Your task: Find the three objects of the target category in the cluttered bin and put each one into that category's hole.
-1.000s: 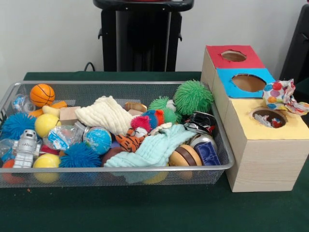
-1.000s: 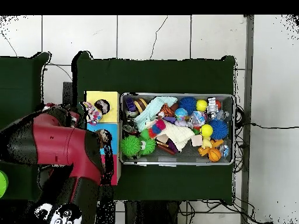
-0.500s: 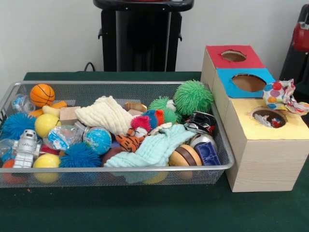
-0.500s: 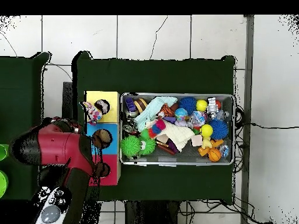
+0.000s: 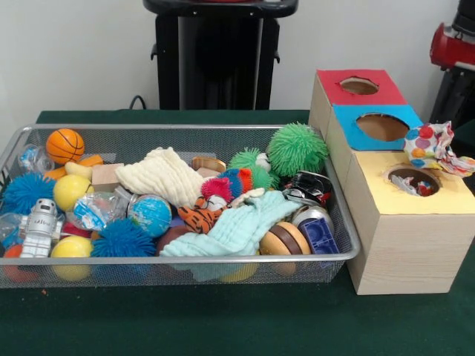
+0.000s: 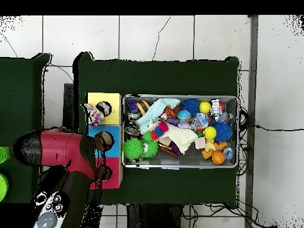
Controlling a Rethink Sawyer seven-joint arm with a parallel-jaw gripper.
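The wire mesh bin point(image 5: 185, 127) holds several toys and cloths; in the overhead view point(image 6: 178, 97) it lies right of the boxes. One printed rag point(image 5: 434, 147) with coloured dots lies on the yellow-topped box at its far edge, beside the yellow hole point(image 5: 413, 179). It also shows in the overhead view point(image 6: 92, 113), left of the hole point(image 6: 104, 108). Bits of printed fabric point(image 5: 420, 187) show inside the hole. I see no printed rag in the bin. Only a red arm link point(image 5: 453, 44) shows at the top right. The red arm point(image 6: 62, 155) lies left of the boxes. The gripper is not seen.
The blue-topped hole point(image 5: 382, 126) and the red-topped hole point(image 5: 359, 85) stand behind the yellow one. In the bin lie a cream cloth point(image 5: 159, 174), a mint-green cloth point(image 5: 237, 230), a green spiky ball point(image 5: 297, 148), an orange basketball point(image 5: 64, 144) and a toy robot point(image 5: 41, 226).
The arm has drawn back from over the boxes, towards the robot's base. A red arm link has come into the front view's top right. The rag and the bin's contents have not moved.
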